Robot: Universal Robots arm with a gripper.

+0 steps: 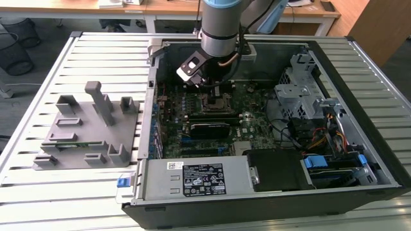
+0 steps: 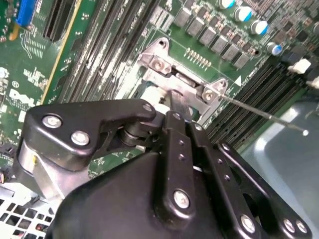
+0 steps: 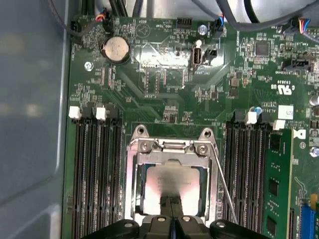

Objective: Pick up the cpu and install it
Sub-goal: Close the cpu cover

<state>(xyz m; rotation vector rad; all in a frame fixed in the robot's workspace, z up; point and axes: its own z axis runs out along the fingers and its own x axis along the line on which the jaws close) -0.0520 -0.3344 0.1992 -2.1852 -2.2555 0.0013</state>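
The cpu [image 3: 149, 185] is a flat silvery square lying inside the black socket with its metal frame [image 3: 172, 146] on the green motherboard. In the first wrist view my gripper [image 3: 172, 203] is shut, its two black fingers pressed together over the middle of the cpu's top. Whether the tips touch the chip I cannot tell. In the second wrist view the gripper [image 2: 172, 107] covers most of the socket frame [image 2: 164, 64], with a pale patch of the cpu [image 2: 148, 92] beside it. In the exterior view the arm reaches down into the open computer case, gripper [image 1: 207, 90] low over the socket [image 1: 217, 99].
A thin socket lever wire [image 3: 225, 191] runs beside the frame. Memory slots flank the socket, with one green stick [image 3: 276, 184] seated. A grey fixture block [image 1: 90, 127] stands on the slatted table. Inside the case are a drive cage [image 1: 299, 91], cables and a power supply [image 1: 199, 178].
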